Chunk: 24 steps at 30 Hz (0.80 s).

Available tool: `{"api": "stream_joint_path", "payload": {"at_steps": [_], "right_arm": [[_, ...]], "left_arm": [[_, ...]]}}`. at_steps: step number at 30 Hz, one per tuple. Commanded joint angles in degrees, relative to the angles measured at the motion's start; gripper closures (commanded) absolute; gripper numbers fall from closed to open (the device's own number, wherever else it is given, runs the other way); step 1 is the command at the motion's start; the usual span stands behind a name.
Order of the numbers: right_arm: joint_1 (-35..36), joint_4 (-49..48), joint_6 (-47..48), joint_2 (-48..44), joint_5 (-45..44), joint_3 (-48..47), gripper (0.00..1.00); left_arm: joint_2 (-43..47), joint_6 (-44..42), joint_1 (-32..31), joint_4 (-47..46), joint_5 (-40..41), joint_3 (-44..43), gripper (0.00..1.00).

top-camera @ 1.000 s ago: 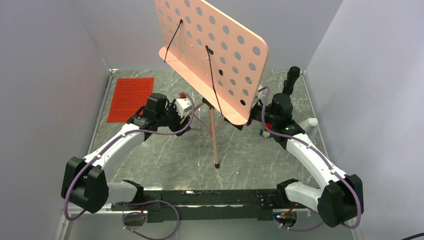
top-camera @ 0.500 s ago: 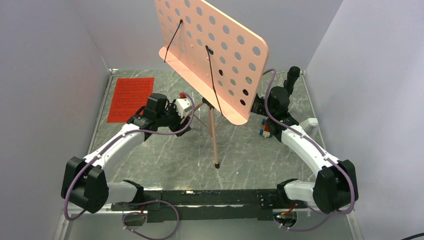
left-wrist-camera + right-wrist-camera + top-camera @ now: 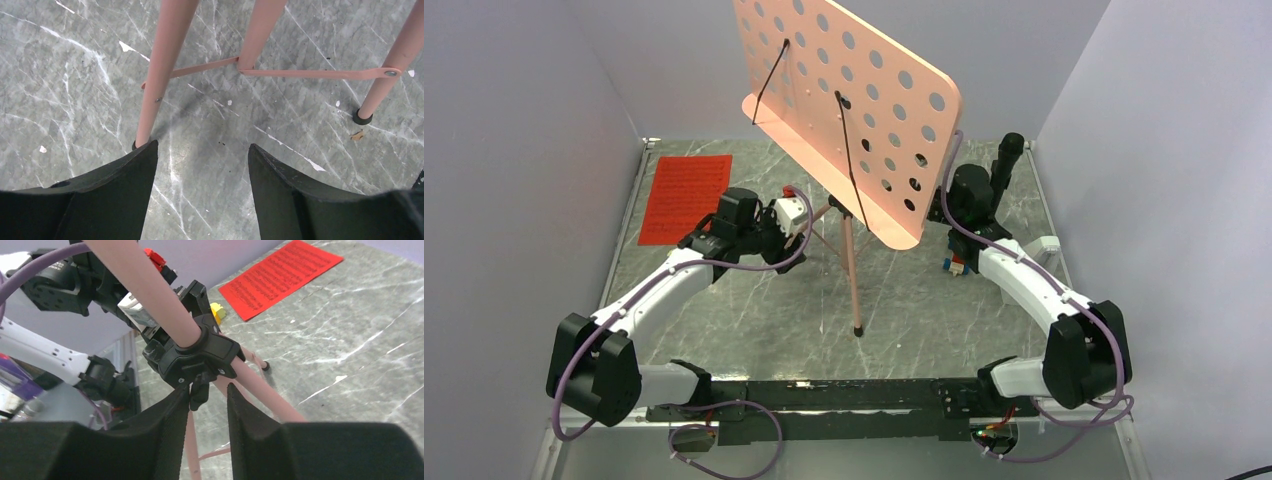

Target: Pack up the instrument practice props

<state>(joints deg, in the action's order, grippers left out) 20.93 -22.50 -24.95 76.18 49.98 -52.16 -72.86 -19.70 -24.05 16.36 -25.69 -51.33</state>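
The pink music stand [image 3: 849, 85] stands mid-table on its tripod legs [image 3: 852, 275]. In the right wrist view my right gripper [image 3: 209, 387] is at the black collar [image 3: 197, 355] on the pink pole [image 3: 150, 287]. Its jaws are narrow, with the collar's small black knob [image 3: 199, 392] between the tips. The knob touches the left finger, and a gap shows on the other side. My left gripper [image 3: 201, 147] hangs open over the marble floor, just short of a pink leg [image 3: 160, 70], holding nothing. The red sheet music [image 3: 686, 198] lies flat at the back left. A white metronome [image 3: 1048, 245] sits by the right wall.
Small coloured toy blocks [image 3: 954, 262] lie beside my right forearm, and a yellow one [image 3: 216, 311] sits past the stand's pole. Grey walls close in on both sides. A black post [image 3: 1007, 160] stands at the back right corner.
My right arm has swung in behind the stand's desk toward the pole, and its jaws have narrowed a lot. The left arm has stayed put.
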Motion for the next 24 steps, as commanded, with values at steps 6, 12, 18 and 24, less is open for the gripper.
{"api": "stream_joint_path", "payload": {"at_steps": [6,12,18,24], "right_arm": [[3.5,9.0,23.2,-2.1,-2.3,-4.1,0.82],[3.5,11.7,34.0,-4.6,-6.2,-2.6,0.89],[3.8,12.9,51.7,-7.3,-6.9,-1.2,0.95],[6.2,14.6,82.1,-10.1,-5.4,3.0,0.95]], "left_arm": [[1.3,1.3,1.0,-2.9,-1.2,1.4,0.28],[1.0,1.6,1.4,-3.3,-1.4,1.2,0.28],[0.9,1.6,1.6,-2.9,-1.4,1.3,0.28],[0.4,2.0,1.6,-2.9,-1.9,0.9,0.28]]}}
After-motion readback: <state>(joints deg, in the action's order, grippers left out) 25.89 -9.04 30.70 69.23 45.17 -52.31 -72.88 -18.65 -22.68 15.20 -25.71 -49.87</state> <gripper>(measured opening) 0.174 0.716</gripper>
